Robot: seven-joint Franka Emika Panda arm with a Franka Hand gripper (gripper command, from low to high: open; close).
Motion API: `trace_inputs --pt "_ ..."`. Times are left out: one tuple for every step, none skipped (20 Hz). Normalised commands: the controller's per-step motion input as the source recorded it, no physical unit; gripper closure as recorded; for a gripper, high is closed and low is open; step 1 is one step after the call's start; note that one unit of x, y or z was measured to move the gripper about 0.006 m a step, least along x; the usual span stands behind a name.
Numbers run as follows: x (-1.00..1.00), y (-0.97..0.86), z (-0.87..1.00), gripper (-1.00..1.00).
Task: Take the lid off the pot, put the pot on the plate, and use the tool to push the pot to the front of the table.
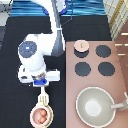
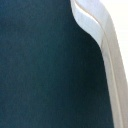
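Pushing step in hand: gripper (image 1: 43, 83), jaws gripping the tool (image 1: 43, 95), is setting it against the plated (image 1: 31, 119) pot (image 1: 41, 116) on the worktop (image 1: 15, 50); the lid (image 1: 81, 46) is lying off.

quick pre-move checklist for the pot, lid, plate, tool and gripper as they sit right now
1. Lid off the pot: ok, it lies on the stove panel, over a burner spot.
2. Pot on the plate: ok, it appears to sit on it near the exterior view's bottom.
3. Tool reaching the pot: ok, it points down from the gripper toward the pot.
4. Gripper position: ok, above the pot at the tool's upper end.
5. Gripper's hold on the tool: ok, jaws closed on it.
6. Sink apart from the pot: ok.
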Motion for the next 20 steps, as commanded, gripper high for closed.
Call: trace_inputs --pt "-1.00 0.05 0.29 1.00" --pt "-1.00 0.02 0.23 1.00" --pt "-1.00 0.00 0.16 1.00" --pt "-1.00 0.00 0.09 1.00" --pt "-1.00 0.00 0.04 1.00" --pt "-1.00 0.00 0.03 1.00" --pt "-1.00 0.00 0.02 1.00" --pt "-1.00 0.00 0.00 1.00" --pt "-1.00 0.00 0.00 1.00" --pt "-1.00 0.00 0.00 1.00" --pt "-1.00 0.00 0.00 1.00" --pt "-1.00 -0.01 -0.14 1.00" --pt "-1.00 -0.08 -0.36 1.00" --pt "-1.00 -0.11 -0.48 1.00" --pt "-1.00 -0.13 -0.55 1.00" --pt "-1.00 -0.13 -0.65 1.00" --pt "-1.00 -0.12 -0.71 1.00" --pt "-1.00 -0.10 -0.76 1.00" --pt "-1.00 -0.09 -0.76 1.00" --pt "-1.00 -0.08 -0.76 1.00"
